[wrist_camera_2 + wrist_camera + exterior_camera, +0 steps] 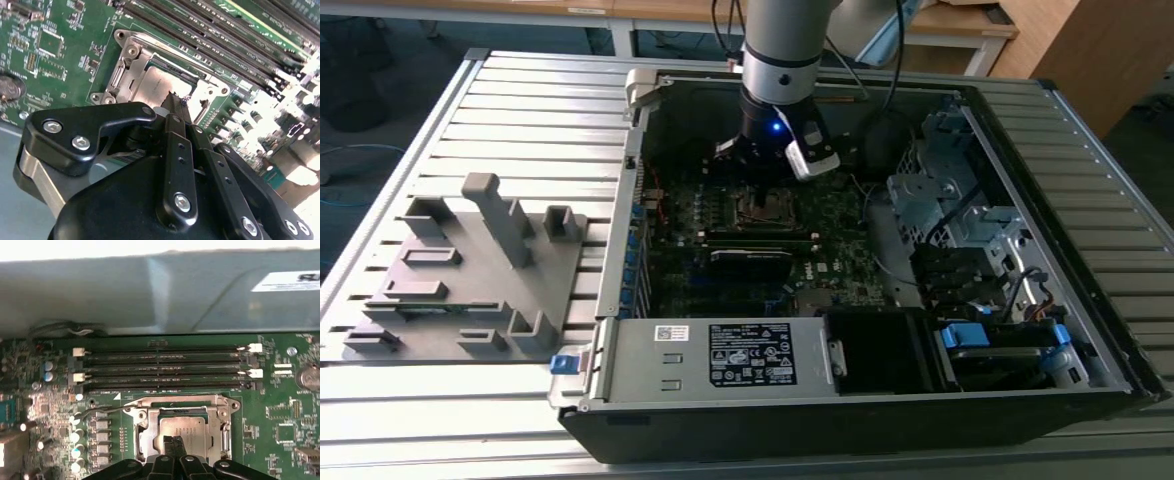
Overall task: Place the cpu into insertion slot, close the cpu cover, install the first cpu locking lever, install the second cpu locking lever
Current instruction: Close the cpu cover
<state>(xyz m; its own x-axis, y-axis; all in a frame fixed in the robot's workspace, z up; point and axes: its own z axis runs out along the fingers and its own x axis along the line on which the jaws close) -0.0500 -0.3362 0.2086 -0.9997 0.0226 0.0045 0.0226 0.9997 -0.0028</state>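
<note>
In the second wrist view the end effector (175, 100) has its two black fingers pressed together into one narrow tip with nothing between them. The tip comes down on the middle of the cpu (159, 82), at or just above its dull grey face; contact cannot be judged. In the first wrist view the end effector (175, 444) meets the cpu (189, 428) around its middle. The cpu lies flat in the insertion slot (775, 213), and the cpu cover (220, 426) is folded down around it as a silver frame, its face showing through the cut-out.

From the socket's corner a thin wire lever (102, 411) runs out over the green motherboard (280, 445) in the first wrist view. Beyond the socket lie the long black memory slots (160, 367), then the grey power supply box (150, 295). A coin battery (310, 377) sits off to one side.

The exterior view adds the wider setting: the arm reaches straight down into the open computer case (1067, 120), which rests on a slatted metal surface (520, 100), with a grey moulded fixture (467, 270) at the exterior view's left.
</note>
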